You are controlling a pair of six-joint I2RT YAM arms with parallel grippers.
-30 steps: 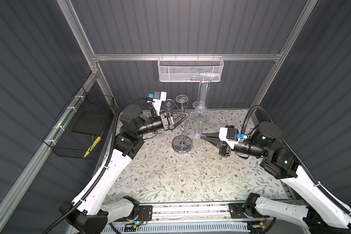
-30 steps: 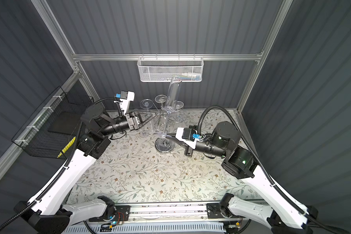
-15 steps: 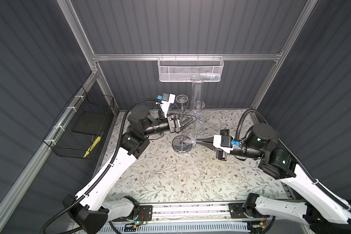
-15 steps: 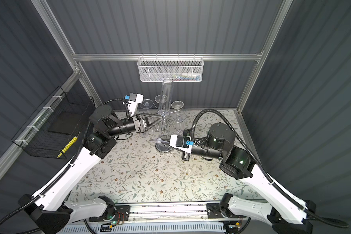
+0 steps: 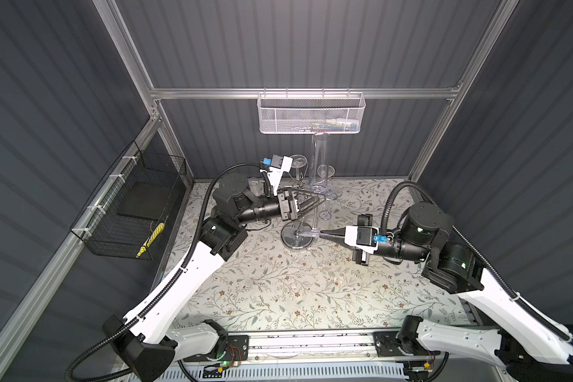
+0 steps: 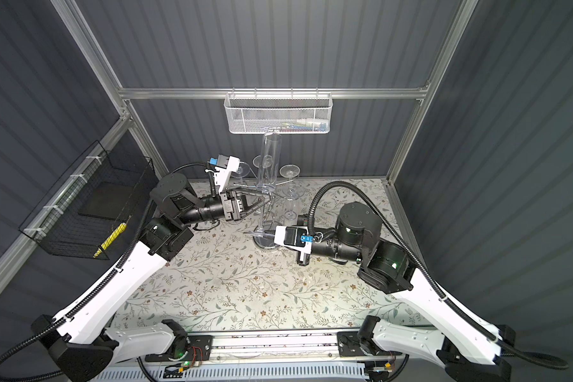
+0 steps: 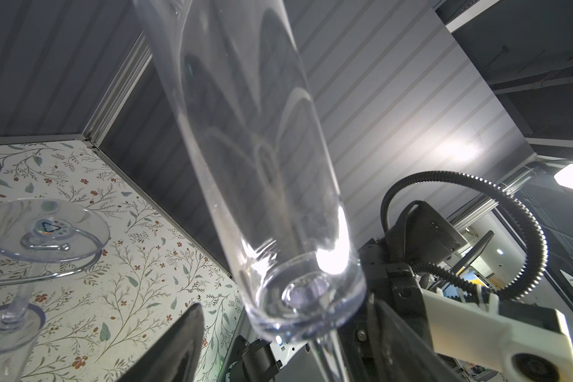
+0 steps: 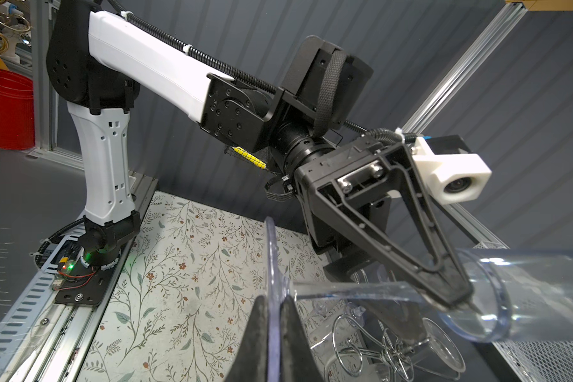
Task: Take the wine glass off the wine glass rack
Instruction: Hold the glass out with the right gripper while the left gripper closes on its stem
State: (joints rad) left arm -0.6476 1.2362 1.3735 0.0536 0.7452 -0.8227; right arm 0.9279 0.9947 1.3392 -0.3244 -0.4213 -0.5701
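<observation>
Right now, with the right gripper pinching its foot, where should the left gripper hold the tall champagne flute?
Probably the thin stem just under the bowl of the champagne flute, from the left gripper's side, level: the flute lies on its side, its foot taken by the right gripper.

The left arm (image 5: 179,284) and right arm (image 5: 516,314) share white shells, black joints (image 5: 424,225) and ribbed black cables (image 7: 538,238).

Tall clear wine glass (image 5: 319,165), on its side, foot held in the air by right gripper, above mat ctr-rear
</observation>
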